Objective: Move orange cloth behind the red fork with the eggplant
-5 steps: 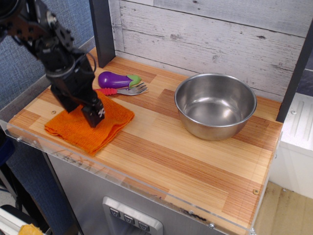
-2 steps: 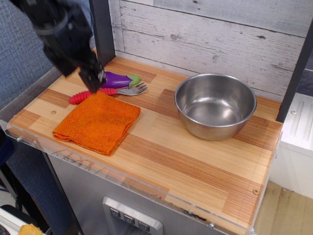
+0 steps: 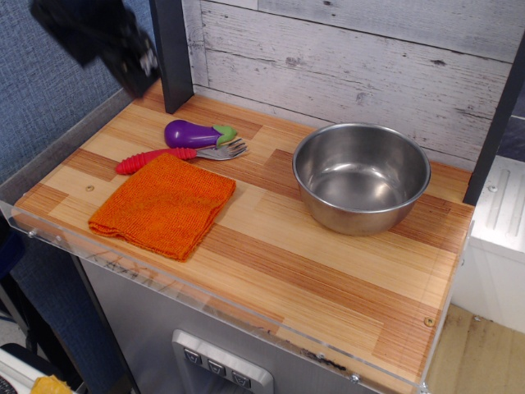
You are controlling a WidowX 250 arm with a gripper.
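Note:
The orange cloth lies flat on the wooden counter at the front left, its far edge touching the red fork. The fork lies sideways with its tines pointing right. The purple eggplant lies just beyond the fork, green cap to the right. My gripper is raised at the upper left, well above and behind these things, holding nothing. It is blurred and its jaws stand wide open.
A steel bowl stands at the right of the counter. A dark post rises at the back left, close to my gripper. A plank wall backs the counter. A clear rim runs along the front edge.
My gripper let go of the cloth and rose up and back to the upper left. The cloth shifted slightly right and now lies flat against the fork.

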